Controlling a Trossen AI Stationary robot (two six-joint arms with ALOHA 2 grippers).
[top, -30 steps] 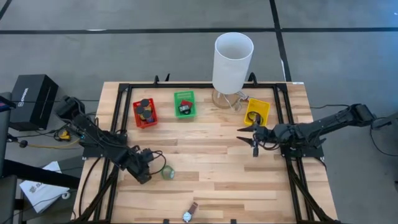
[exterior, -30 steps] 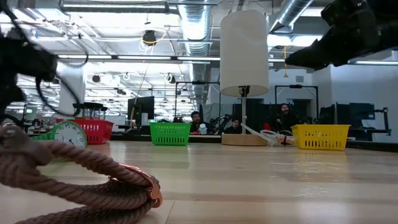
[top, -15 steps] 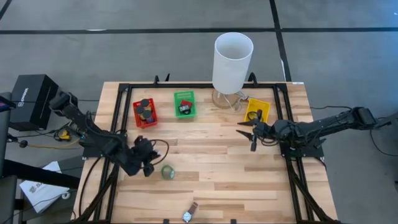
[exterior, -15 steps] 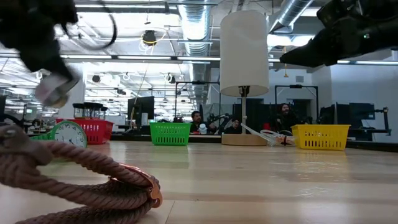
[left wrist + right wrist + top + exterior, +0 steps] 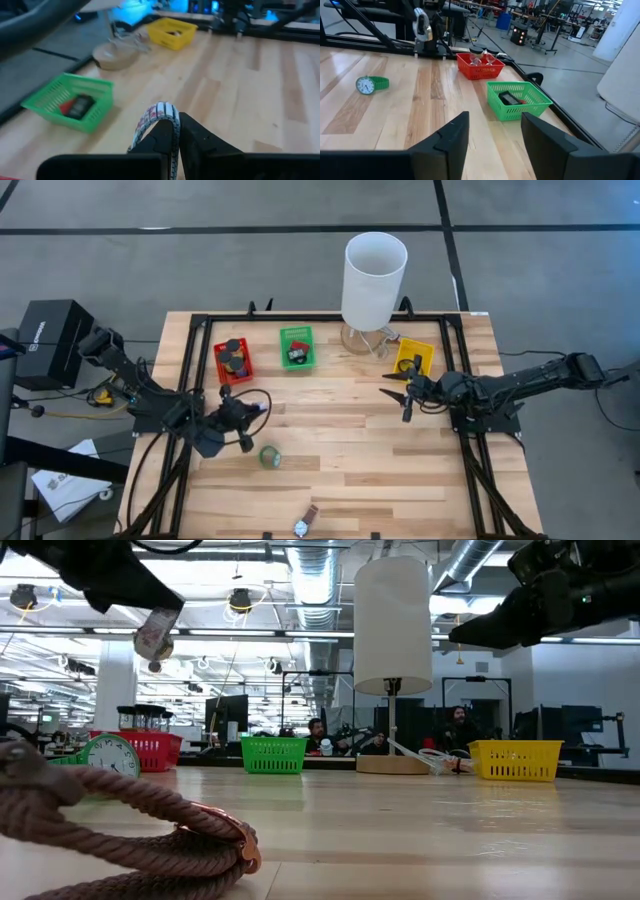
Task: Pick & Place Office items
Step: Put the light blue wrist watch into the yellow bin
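Observation:
My left gripper [image 5: 248, 414] is shut on a small ring with a white patterned band [image 5: 161, 116], held high over the table's left half; the ring also shows in the low view [image 5: 154, 634] and the right wrist view [image 5: 422, 26]. A green clock-faced watch [image 5: 268, 456] lies on the table just near of it. A brown-strapped wristwatch [image 5: 305, 523] lies at the near edge. My right gripper [image 5: 403, 395] is open and empty above the table's right half, near the yellow bin [image 5: 413, 358]. My left gripper pinches the ring's band [image 5: 170, 131] between its two fingers, the ring standing edge-on between them. The ring's free arc [image 5: 159, 109] sticks out past the fingertips. The ring is lifted clear of the table.
A red bin [image 5: 233, 362] with dark items, a green bin [image 5: 297, 347] with a black and a red block, and the yellow bin stand in a row at the far side. A tall white cylinder [image 5: 374, 280] stands far centre. Bare wood lies between the arms.
My left gripper has risen from the table beside the green watch and gone toward the far edge and a little right, carrying the ring up clear of the table. The green watch has stayed where it was.

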